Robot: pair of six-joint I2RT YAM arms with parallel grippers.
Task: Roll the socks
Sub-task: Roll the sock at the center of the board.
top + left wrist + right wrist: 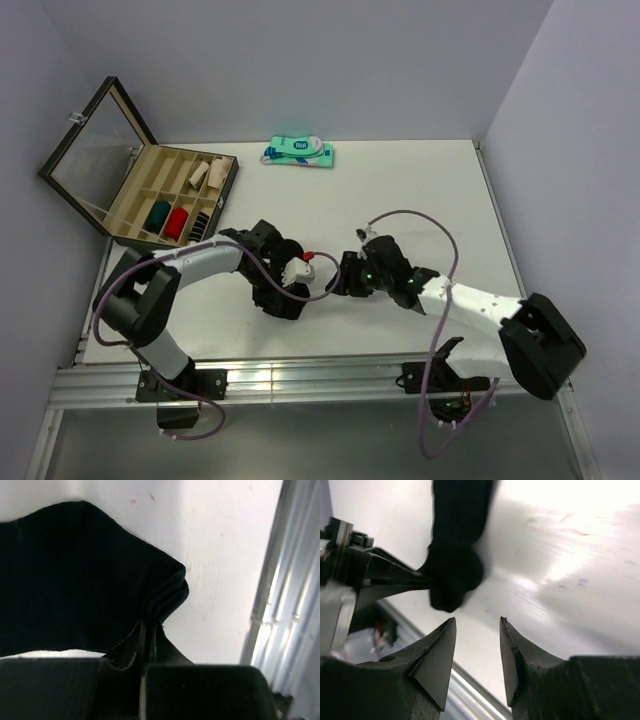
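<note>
The black sock (75,575) lies on the white table, and my left gripper (150,627) is shut on its ribbed cuff corner (167,595). In the right wrist view the sock (455,570) hangs bunched at its lower end, pinched from the left by the left gripper's fingers (395,577). My right gripper (477,622) is open and empty, just short of that bunched end. In the top view both grippers, left (318,283) and right (343,277), meet at the table's middle front and hide the sock. The dark green sock is in the open box.
An open compartment box (150,222) with rolled socks stands at the back left, its glass lid (95,150) raised. A teal-and-white sock package (298,152) lies at the back centre. The metal rail (300,375) (280,605) runs along the near edge, close to the grippers.
</note>
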